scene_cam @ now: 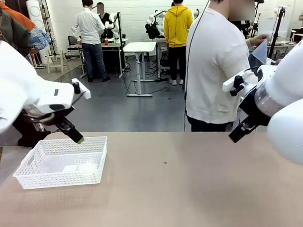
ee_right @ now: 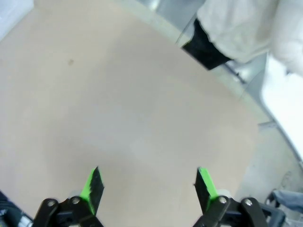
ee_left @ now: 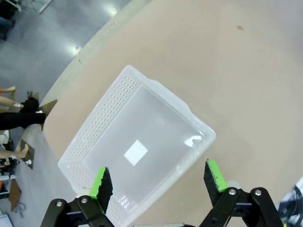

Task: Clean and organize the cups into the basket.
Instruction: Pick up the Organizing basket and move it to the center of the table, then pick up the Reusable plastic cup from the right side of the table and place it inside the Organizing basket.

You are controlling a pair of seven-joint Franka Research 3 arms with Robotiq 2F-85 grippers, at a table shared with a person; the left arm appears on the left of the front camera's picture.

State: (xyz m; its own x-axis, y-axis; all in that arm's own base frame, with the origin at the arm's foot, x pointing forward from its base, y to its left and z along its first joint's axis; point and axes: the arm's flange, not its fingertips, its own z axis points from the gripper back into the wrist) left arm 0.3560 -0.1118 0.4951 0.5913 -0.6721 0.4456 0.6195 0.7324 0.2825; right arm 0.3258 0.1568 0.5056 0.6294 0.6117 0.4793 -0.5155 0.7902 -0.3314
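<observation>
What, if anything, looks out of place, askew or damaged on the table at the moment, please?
Nothing stands out. The basket sits upright and flat on the table, on the robot's left side, with no visible damage or spill. The one blemish is a small dark speck near the table's middle.
</observation>
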